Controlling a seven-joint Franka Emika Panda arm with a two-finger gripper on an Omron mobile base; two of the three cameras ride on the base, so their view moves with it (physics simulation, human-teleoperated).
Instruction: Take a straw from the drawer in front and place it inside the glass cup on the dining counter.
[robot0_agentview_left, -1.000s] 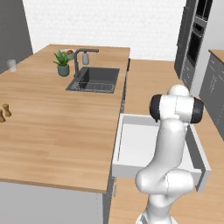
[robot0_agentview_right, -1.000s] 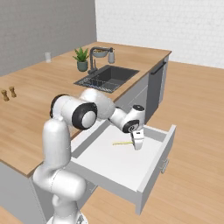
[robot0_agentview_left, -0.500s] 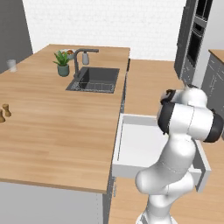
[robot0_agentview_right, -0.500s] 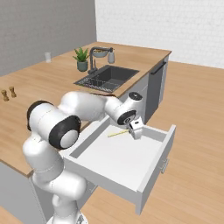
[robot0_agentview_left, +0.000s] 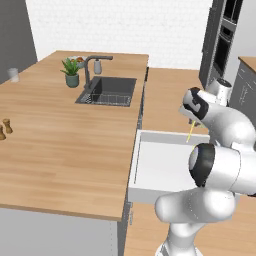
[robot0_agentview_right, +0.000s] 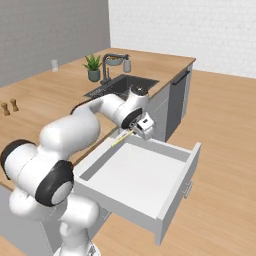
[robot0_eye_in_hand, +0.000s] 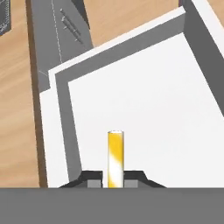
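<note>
My gripper (robot0_agentview_right: 141, 128) is shut on the pale-yellow straw (robot0_agentview_right: 121, 140) and holds it in the air over the far left corner of the open drawer (robot0_agentview_right: 172, 200). In the left base view the straw (robot0_agentview_left: 190, 133) hangs slanted below the gripper (robot0_agentview_left: 194, 119), above the drawer (robot0_agentview_left: 150, 192). Seen from the hand, the straw (robot0_eye_in_hand: 115, 156) sticks out between the fingertips (robot0_eye_in_hand: 91, 180) over the drawer's white floor (robot0_eye_in_hand: 153, 100). The glass cup (robot0_agentview_left: 13, 75) stands at the far left edge of the dining counter (robot0_agentview_left: 65, 140); in the right base view the cup (robot0_agentview_right: 54, 64) stands far back.
A dark sink (robot0_agentview_left: 107, 91) with faucet (robot0_agentview_left: 90, 67), potted plant (robot0_agentview_left: 72, 72) and soap bottle (robot0_agentview_left: 98, 65) sits at the counter's far end. Two small shakers (robot0_agentview_left: 5, 128) stand at its left edge. Dark tall cabinets (robot0_agentview_left: 220, 40) rise at the back right.
The arm has swung and lifted the straw up out of the drawer, carrying it toward the drawer's back corner by the counter. The gripper stayed shut on it.
</note>
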